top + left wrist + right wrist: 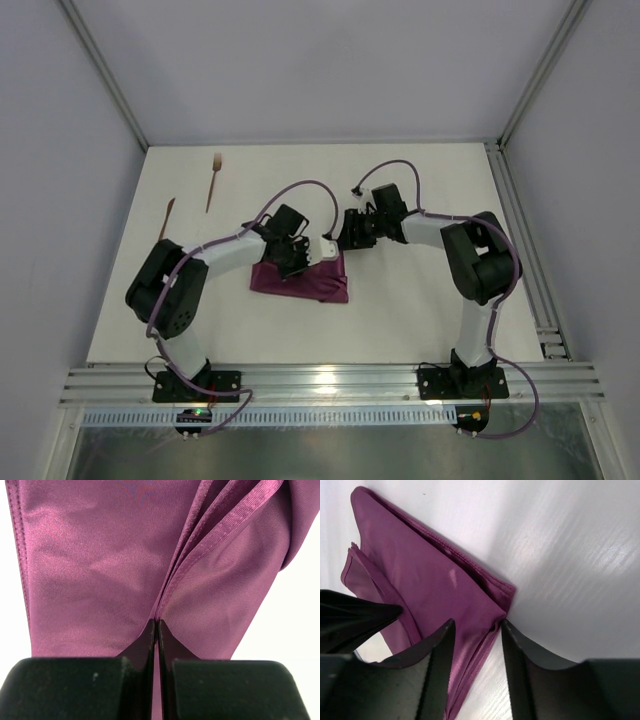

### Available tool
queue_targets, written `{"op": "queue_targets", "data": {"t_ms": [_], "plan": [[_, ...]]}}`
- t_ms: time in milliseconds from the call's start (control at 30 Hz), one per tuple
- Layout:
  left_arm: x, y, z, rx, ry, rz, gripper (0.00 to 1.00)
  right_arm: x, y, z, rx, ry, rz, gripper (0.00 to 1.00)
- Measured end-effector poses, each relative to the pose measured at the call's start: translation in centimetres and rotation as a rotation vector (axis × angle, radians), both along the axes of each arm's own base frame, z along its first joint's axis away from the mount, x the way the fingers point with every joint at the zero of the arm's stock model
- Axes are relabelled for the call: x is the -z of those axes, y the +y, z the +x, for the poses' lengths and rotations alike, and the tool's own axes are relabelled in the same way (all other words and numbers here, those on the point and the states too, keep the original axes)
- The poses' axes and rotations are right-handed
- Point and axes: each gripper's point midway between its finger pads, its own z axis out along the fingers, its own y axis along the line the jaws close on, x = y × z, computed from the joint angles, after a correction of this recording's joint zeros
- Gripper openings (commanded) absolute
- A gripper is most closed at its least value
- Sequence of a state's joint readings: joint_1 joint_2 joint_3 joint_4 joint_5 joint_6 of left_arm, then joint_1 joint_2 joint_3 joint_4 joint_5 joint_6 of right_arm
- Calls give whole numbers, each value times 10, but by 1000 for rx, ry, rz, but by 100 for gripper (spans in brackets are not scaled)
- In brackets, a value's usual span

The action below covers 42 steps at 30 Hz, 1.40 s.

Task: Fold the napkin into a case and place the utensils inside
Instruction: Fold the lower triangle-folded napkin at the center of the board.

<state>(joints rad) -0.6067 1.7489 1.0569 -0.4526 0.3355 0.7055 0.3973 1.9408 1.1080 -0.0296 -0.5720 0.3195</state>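
White tabletop (430,295) fills the enclosure, and nearest the arm bases the napkin (300,282) lies folded in limp layers, its slick sheen suggesting it will slide and sag unless taken by a hemmed edge. The left gripper (156,624) is pressed together on such a fold, pinching the layered hem, while the right gripper (476,630) stands spread astride the cloth's corner, gripping nothing. Farther back at the left lie the fork (213,180) and knife (167,218), well apart from the cloth, before pale grey walls.
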Motion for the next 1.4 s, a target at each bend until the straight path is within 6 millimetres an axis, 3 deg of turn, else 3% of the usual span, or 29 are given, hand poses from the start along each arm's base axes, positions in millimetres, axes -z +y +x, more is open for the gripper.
{"op": "queue_targets", "data": {"t_ms": [100, 233, 333, 967, 1200, 1233, 1400], "plan": [[-3, 0, -1, -10, -2, -6, 0, 3, 2, 0, 15, 6, 20, 35], [-7, 1, 0, -24, -8, -10, 0, 8, 3, 0, 28, 18, 31, 9], [-7, 3, 1, -41, -11, 1, 0, 11, 3, -3, 34, 29, 35, 4], [-7, 37, 11, -193, -8, 70, 0, 12, -1, -16, 16, 10, 43, 6], [1, 30, 20, -194, 18, 77, 3, 11, -1, -17, 2, 8, 46, 16], [3, 29, 21, -195, 23, 79, 4, 11, -1, -18, 0, 7, 45, 25], [2, 24, 28, -202, 25, 76, 5, 5, -4, -21, -14, 0, 33, 41]]}}
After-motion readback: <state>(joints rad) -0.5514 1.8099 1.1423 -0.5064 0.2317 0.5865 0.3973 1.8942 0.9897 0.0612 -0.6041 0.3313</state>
